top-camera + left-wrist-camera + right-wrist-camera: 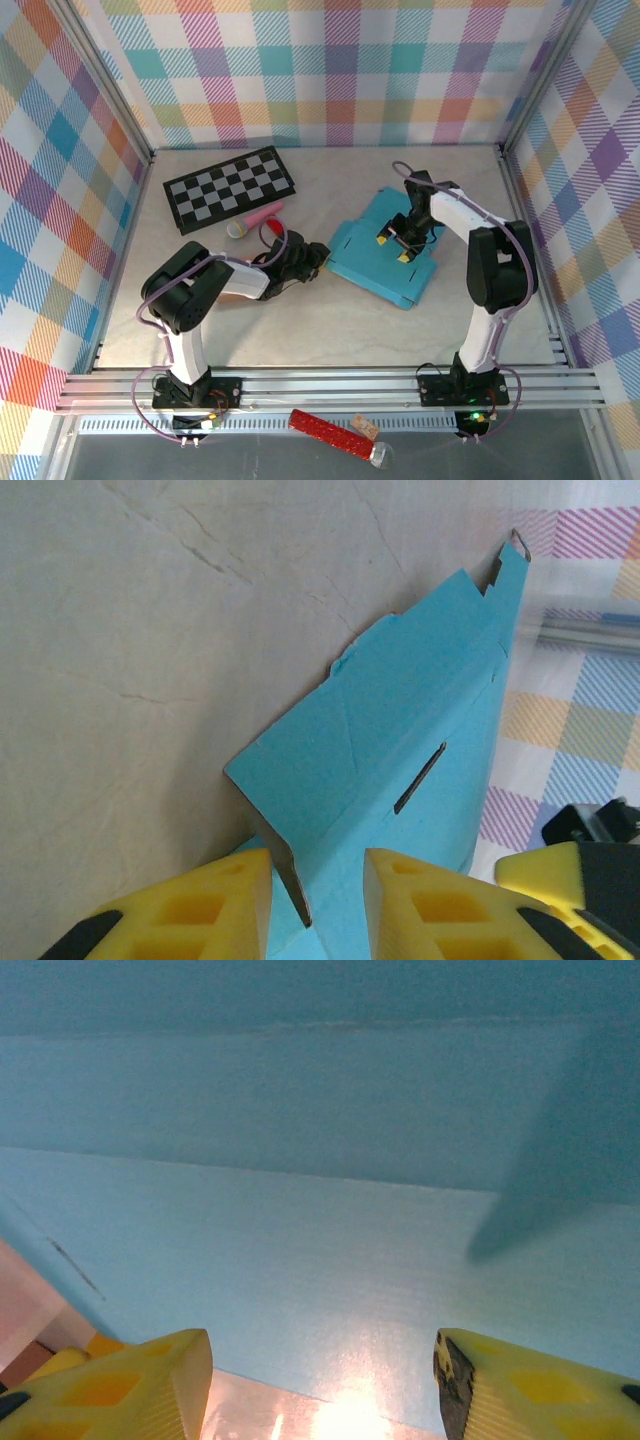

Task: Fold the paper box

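A flat, partly folded turquoise paper box [372, 268] lies right of the desk's [300, 330] centre, about midway between its near and far edges. One of its side flaps is raised along the edge that faces the desk's left side.

The left gripper [320, 255] reaches in low from the left to that edge. In the left wrist view its yellow fingers [225, 905] stand on either side of the upturned flap of the box [400, 710], with the cardboard filling the gap between them. They are not yet pinching it.

The right gripper [393, 247] is over the far half of the box and points down at it. In the right wrist view its jaws are released, spread wide with nothing between them, and the turquoise panel [320, 1210] is close beneath the fingertips [150, 1380].

A black-and-white chequered mat [230, 188] lies toward the far left corner. Just nearer than it, a pink stick-shaped object with a pale green end [255, 218] rests between the mat and the left arm.
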